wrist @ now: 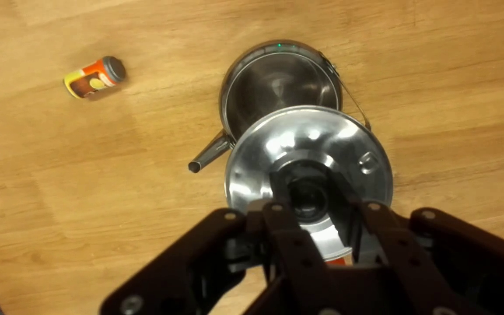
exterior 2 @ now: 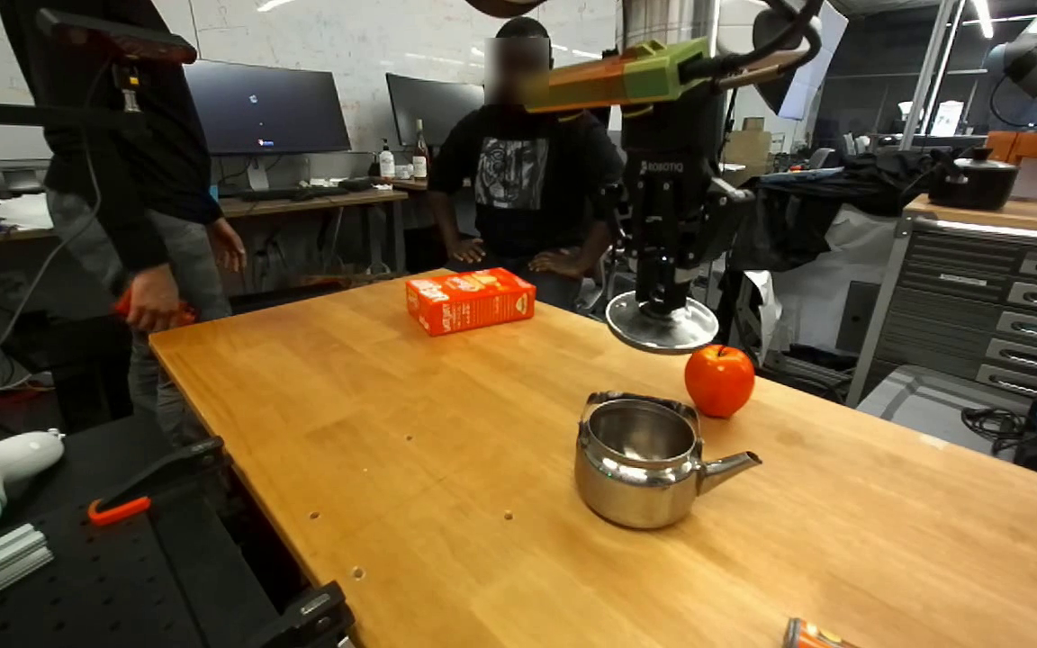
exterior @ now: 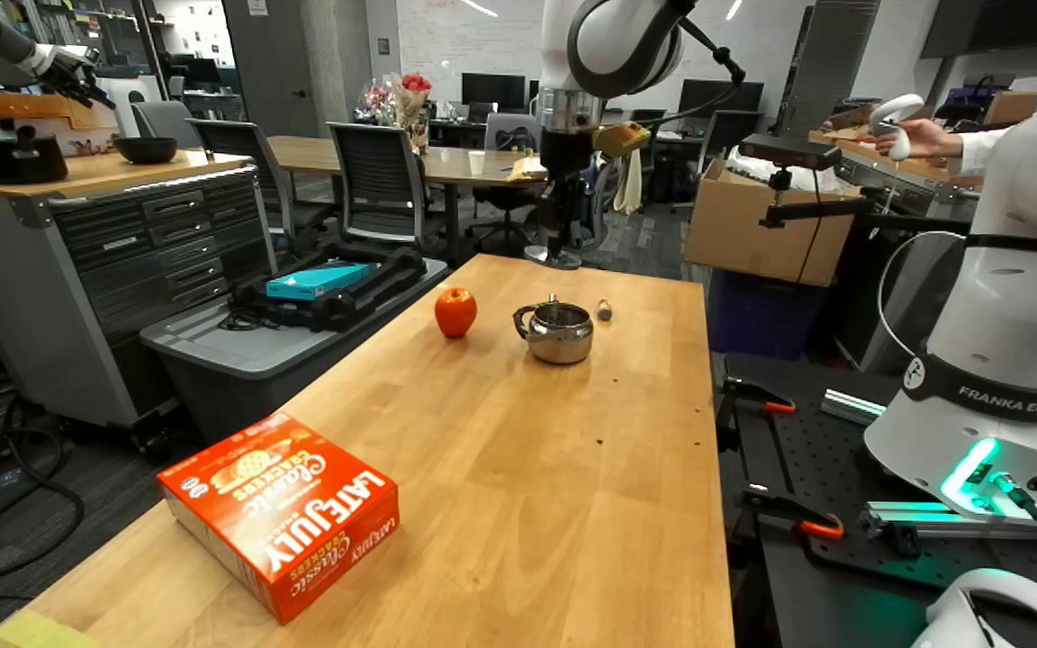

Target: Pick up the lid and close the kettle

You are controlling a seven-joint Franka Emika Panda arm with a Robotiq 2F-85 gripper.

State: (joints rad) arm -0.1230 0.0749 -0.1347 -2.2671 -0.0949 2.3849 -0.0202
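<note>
The lid, a round silver disc (exterior 2: 653, 337) with a black knob, hangs level in the air; it also shows in an exterior view (exterior: 551, 258). My gripper (exterior 2: 662, 292) is shut on the lid's knob from above. In the wrist view the gripper fingers (wrist: 308, 188) stand on both sides of the knob, and the lid (wrist: 311, 127) covers part of the kettle's opening from the camera. The kettle (exterior 2: 635, 490) stands upright and uncovered on the table, with a spout and a folded-down handle; it also shows in the other views (exterior: 559, 337) (wrist: 276, 81). The lid is apart from the kettle.
A red fruit (exterior 2: 719, 381) stands beside the kettle, near the table's edge (exterior: 455, 312). A small can (wrist: 94, 78) lies on the spout side of the kettle. An orange-red cracker box (exterior: 280, 513) lies at the far end of the wooden table (exterior: 518, 504). People stand near the table.
</note>
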